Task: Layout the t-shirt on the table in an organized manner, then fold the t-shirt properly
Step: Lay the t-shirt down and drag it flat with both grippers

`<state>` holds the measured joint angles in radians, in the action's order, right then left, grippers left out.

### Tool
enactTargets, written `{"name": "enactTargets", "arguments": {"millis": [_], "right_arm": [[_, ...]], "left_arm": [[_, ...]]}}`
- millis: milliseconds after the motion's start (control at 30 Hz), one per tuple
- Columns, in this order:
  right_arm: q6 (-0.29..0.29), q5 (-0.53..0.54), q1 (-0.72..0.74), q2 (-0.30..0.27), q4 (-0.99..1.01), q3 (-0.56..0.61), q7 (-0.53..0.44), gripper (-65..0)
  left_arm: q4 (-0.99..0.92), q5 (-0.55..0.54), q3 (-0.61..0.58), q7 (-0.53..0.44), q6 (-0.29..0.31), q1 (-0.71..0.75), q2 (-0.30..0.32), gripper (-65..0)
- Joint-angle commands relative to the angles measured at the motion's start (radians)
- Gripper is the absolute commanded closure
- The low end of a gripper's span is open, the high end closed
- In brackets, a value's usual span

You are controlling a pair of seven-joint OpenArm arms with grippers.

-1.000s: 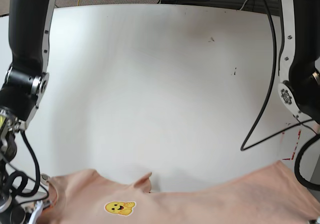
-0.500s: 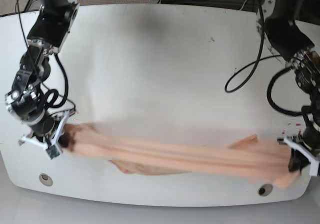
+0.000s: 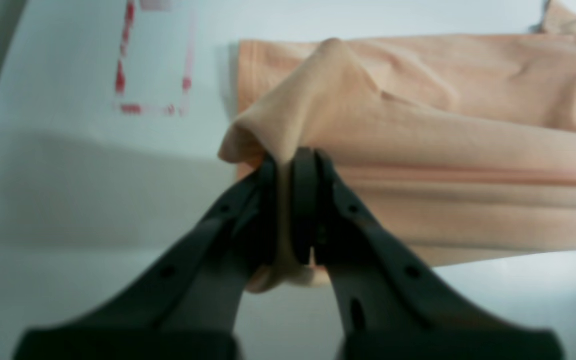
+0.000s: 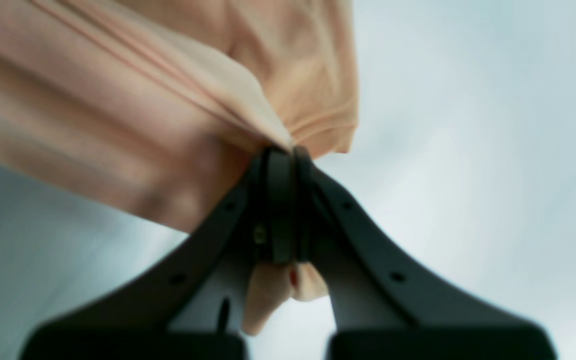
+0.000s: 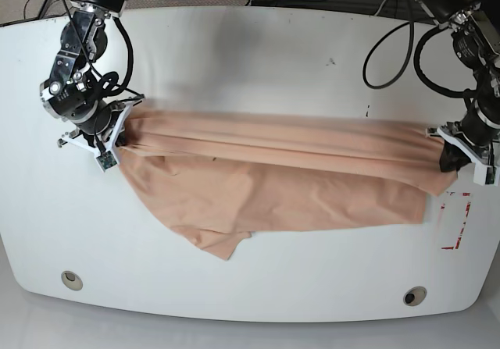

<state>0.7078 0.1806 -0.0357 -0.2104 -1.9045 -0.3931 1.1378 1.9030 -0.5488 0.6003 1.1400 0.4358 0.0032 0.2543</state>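
Observation:
The pale peach t-shirt (image 5: 273, 177) is stretched sideways across the middle of the white table (image 5: 258, 76). Its upper edge is pulled taut between my two grippers, and the rest lies on the table, sagging to a point near the front (image 5: 223, 247). My right gripper (image 5: 117, 137) is shut on the shirt's left end. In its wrist view the right gripper (image 4: 283, 150) pinches a gathered fold of the t-shirt (image 4: 143, 100). My left gripper (image 5: 451, 158) is shut on the right end, and in its wrist view the left gripper (image 3: 293, 157) clamps bunched t-shirt fabric (image 3: 418, 125).
A red tape outline (image 5: 457, 224) sits on the table just in front of the left gripper, seen also as the red tape outline (image 3: 153, 60). Two grey grommets (image 5: 71, 279) (image 5: 414, 295) lie near the front edge. Cables (image 5: 391, 44) hang along the right arm and behind the table.
Both grippers have carried the t-shirt from near the front edge toward the table's middle. The cloth now lies wider and more spread than half a second ago.

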Motion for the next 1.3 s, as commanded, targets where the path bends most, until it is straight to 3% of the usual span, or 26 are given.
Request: {"name": "enactTargets", "arguments": {"millis": [0,333,633,1267], "right_arm": [[-0.01,-0.037,-0.019,-0.021,-0.02,-0.014,0.002,-0.8],[-0.01,-0.039,-0.112,-0.022,-0.02,-0.014,0.002,-0.8],[-0.01,-0.036,-0.181,-0.008,-0.02,-0.011,0.002,-0.8],[-0.01,-0.036,-0.292,0.038,-0.054,-0.007,0.009,-1.4]], "left_arm": [[0.019,0.008,0.014,-0.031,-0.007,0.044,0.021,-0.4],[0.019,0.008,0.034,-0.031,0.001,0.174,0.043,-0.4],[0.019,0.016,0.037,-0.031,0.088,0.243,0.044,-0.4],[0.019,0.014,0.037,-0.027,0.09,0.392,0.044,-0.4]]}}
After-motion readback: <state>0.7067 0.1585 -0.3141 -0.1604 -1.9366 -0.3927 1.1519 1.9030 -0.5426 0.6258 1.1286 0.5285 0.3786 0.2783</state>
